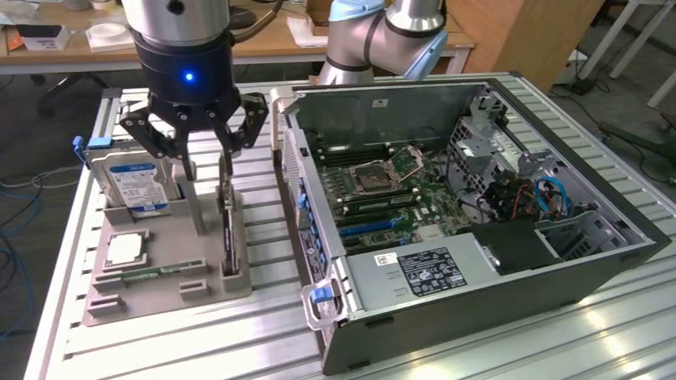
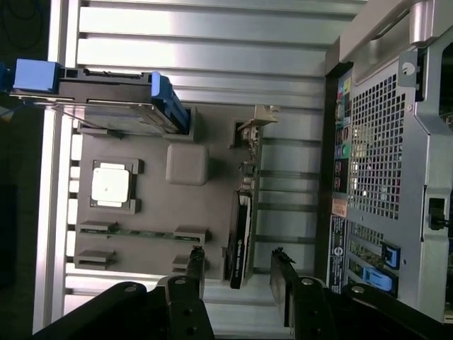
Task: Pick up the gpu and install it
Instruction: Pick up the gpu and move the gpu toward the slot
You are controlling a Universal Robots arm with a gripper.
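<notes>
Fingers (image 2: 283, 278) spread apart flank the gpu (image 2: 239, 241) in wrist view

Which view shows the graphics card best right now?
The wrist view: the graphics card runs on edge along its full length, bracket to black cooler, with the open tool over one end. The exterior view shows it as a thin dark edge standing in the grey holder.

- Your gripper (image 1: 208, 162) hangs with jaws spread just above the gpu (image 1: 226, 226), which stands on edge in the gray holder (image 1: 158, 289).
- The hard drive (image 1: 132, 186) stands upright beside it; the open computer case (image 1: 571, 273) sits on the exterior view's right.
</notes>
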